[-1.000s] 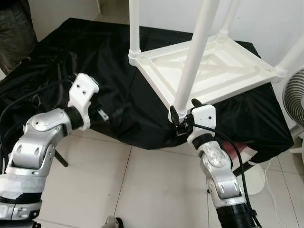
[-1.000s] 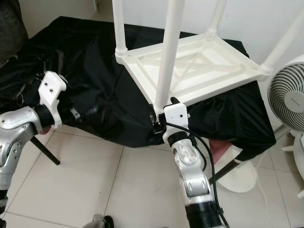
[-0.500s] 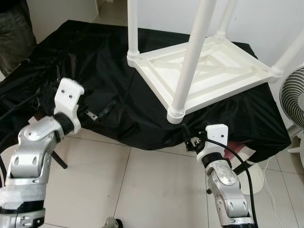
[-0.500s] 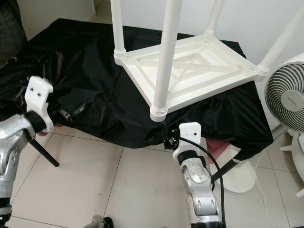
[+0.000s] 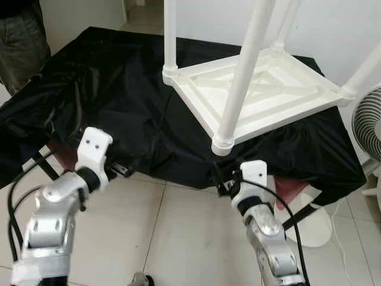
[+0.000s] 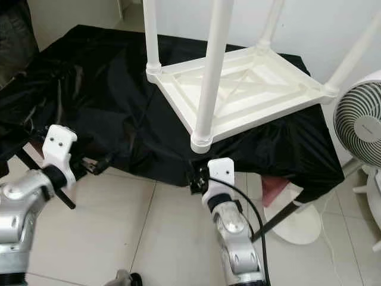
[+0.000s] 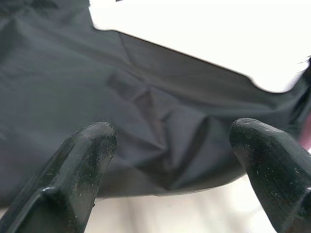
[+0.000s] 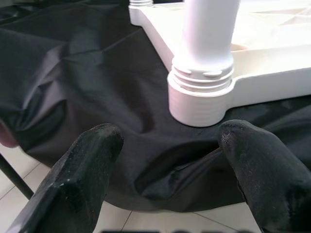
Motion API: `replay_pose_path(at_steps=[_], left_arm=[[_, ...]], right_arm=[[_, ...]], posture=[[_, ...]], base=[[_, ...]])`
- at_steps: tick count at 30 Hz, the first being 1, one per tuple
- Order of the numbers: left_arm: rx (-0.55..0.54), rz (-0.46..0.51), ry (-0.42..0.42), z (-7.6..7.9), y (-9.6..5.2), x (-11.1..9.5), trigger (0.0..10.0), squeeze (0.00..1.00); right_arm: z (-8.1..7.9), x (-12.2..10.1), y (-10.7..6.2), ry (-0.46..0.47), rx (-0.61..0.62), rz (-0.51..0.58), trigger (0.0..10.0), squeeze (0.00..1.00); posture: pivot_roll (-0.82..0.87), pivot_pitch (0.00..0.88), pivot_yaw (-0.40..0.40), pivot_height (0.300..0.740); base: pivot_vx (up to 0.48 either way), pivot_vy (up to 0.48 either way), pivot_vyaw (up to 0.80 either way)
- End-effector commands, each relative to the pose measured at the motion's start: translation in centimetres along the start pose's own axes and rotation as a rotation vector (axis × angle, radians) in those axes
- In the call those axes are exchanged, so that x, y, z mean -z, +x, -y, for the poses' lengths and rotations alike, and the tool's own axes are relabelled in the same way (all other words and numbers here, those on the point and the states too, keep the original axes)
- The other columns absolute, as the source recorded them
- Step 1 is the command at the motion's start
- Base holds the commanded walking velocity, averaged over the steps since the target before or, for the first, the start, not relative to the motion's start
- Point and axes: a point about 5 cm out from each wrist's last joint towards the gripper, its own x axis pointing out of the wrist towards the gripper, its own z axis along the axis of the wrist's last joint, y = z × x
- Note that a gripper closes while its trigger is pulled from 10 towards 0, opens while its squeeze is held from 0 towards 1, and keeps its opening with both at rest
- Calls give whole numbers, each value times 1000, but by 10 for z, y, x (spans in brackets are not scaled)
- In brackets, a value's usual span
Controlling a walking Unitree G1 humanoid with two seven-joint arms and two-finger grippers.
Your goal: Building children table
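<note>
White plastic children's table lies upside down on a black cloth draped over a raised surface, legs pointing up. Head views: right gripper sits just below and in front of the near corner leg, apart from it, over the tiled floor. Left gripper is low at the cloth's hanging edge, well to the left of the table. A fan stands off to the right. A person's trousers show far left.

Left wrist view: both fingers spread wide, released, nothing between them, black cloth just ahead.

Right wrist view: fingers spread apart, released; the leg's threaded collar stands just beyond the gap, not touched.
</note>
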Motion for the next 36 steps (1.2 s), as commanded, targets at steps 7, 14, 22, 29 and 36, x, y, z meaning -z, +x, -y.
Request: replay_pose_path(at_steps=[7, 14, 22, 29, 36], left_arm=[[-397, -11, -4, -16, -14, 7, 10000, 0], [-464, 89, 84, -25, -7, -14, 10000, 0], [-437, 106, 90, -23, -2, -21, 10000, 0], [-407, 122, 97, -20, 7, -25, 10000, 0], [-390, 142, 128, -22, 13, -37, 10000, 0]], right_arm=[[11, -10, 6, -24, 18, 44, 10000, 0], [15, -27, 16, -68, -4, 103, 10000, 0], [12, -25, 16, -70, -16, 97, 10000, 0], [13, -30, 25, -124, 34, 122, 10000, 0], [20, -44, 48, -141, 140, 148, 10000, 0]], posture=[[-42, 27, 2, 740], [-54, 16, -11, 740], [-54, 20, -6, 740], [-48, 24, 3, 740], [-31, 56, 7, 740]], base=[[0, 0, 0], [0, 0, 0], [0, 0, 0], [0, 0, 0], [0, 0, 0]])
